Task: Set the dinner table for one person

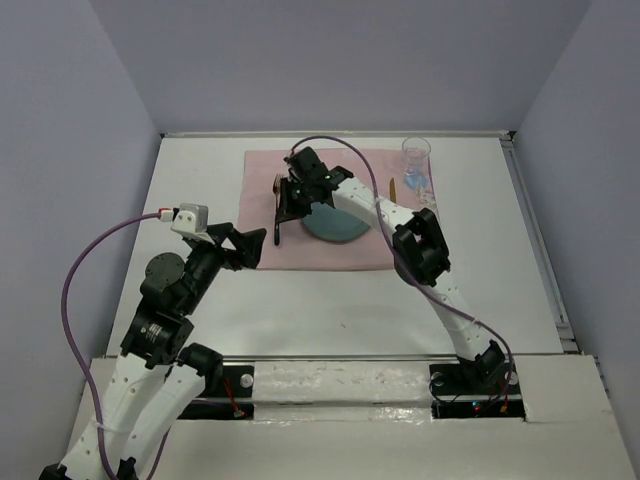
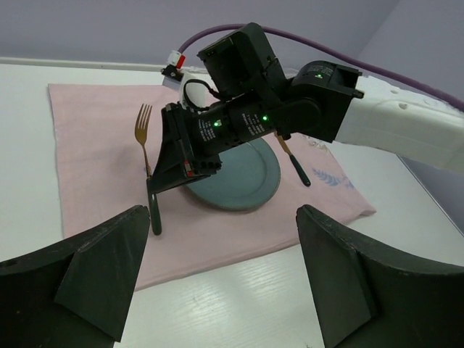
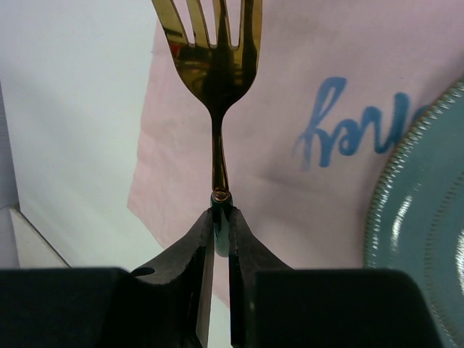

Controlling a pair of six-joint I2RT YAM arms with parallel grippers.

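The white dinner table [image 1: 330, 310] holds a pink placemat [image 1: 262, 172] with a grey-blue plate [image 1: 335, 228] at its middle. A gold fork with a dark handle [image 1: 277, 186] is left of the plate, tines pointing away. My right gripper [image 1: 284, 216] reaches across the plate and is shut on the fork's handle [image 3: 221, 206], low over the mat. The fork [image 2: 143, 134], the plate [image 2: 246, 181] and the right gripper [image 2: 152, 185] show in the left wrist view. My left gripper [image 1: 255, 245] is open and empty by the mat's near left corner.
A clear glass [image 1: 416, 160] stands at the mat's far right corner. Another gold utensil with a dark handle [image 2: 299, 165] lies right of the plate. Blue writing [image 3: 355, 127] marks the mat. The table's metal rim [image 1: 535, 230] runs along the right.
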